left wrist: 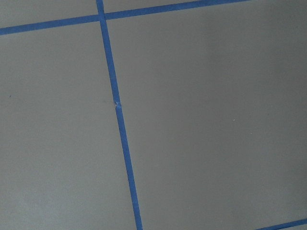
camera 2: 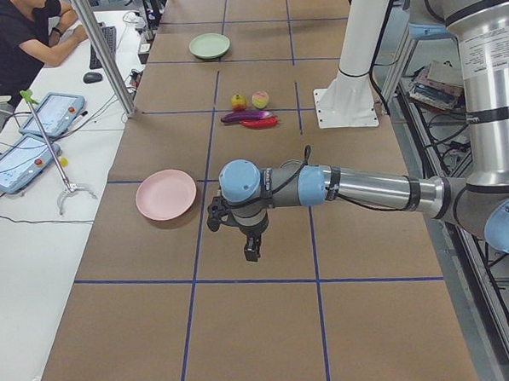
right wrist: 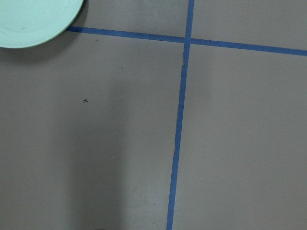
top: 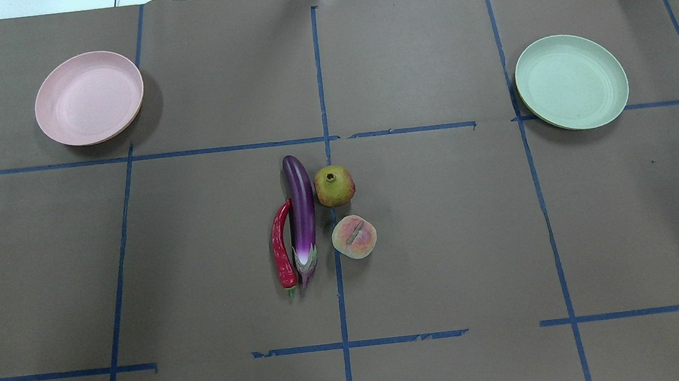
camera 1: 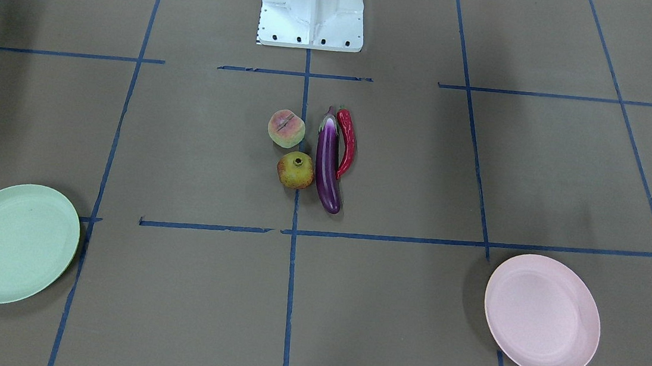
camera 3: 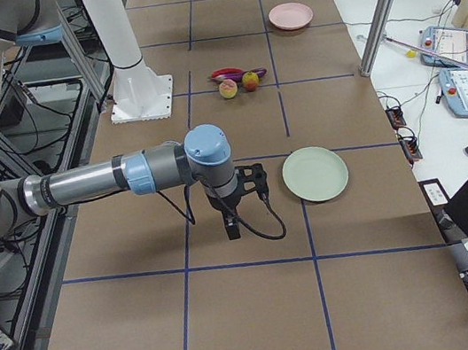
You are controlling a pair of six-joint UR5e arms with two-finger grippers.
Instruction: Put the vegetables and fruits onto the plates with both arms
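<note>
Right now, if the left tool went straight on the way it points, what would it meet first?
The left tool points roughly straight down, so it would likely meet the bare brown table cover first, near a blue tape line. The pink plate lies to the side, outside that line.

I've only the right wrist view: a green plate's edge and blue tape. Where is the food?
Observer: All four pieces lie clustered at the middle of the table: eggplant, chili, pomegranate, peach.
Operator: Are any of them touching?
Observer: The chili lies alongside the eggplant and touches it.
Operator: Is the pink plate loaded?
Observer: No, the pink plate has nothing on it.
</note>
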